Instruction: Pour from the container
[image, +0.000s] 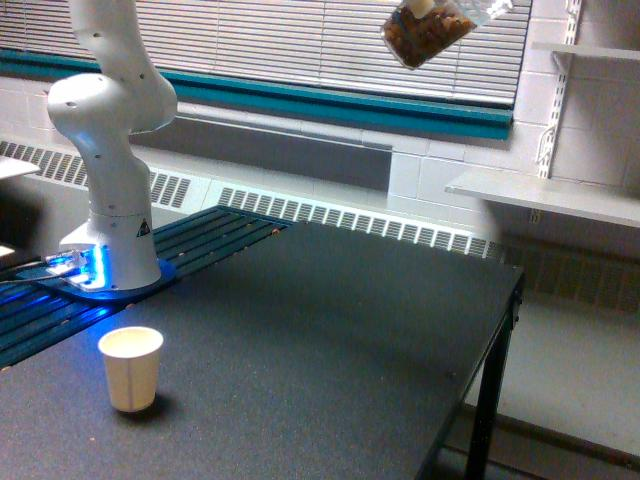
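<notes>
Now | container (425, 32) tilted, high at top edge, nuts inside | paper cup (131, 367) on table (330, 330), well apart toward exterior view's left | gripper out of frame, presumably holding it; cannot tell

Layout from my remote station
I see the container (426, 32) high above the table (330, 330); paper cup (131, 367) on its near-left, before the arm base (112, 250).

My arm (108, 110) is glossy white, built of rounded, bulbous segments with small dark screw dots. A little black triangular mark sits low on my base column (122, 240), and my foot (85, 272) glows blue.
</notes>
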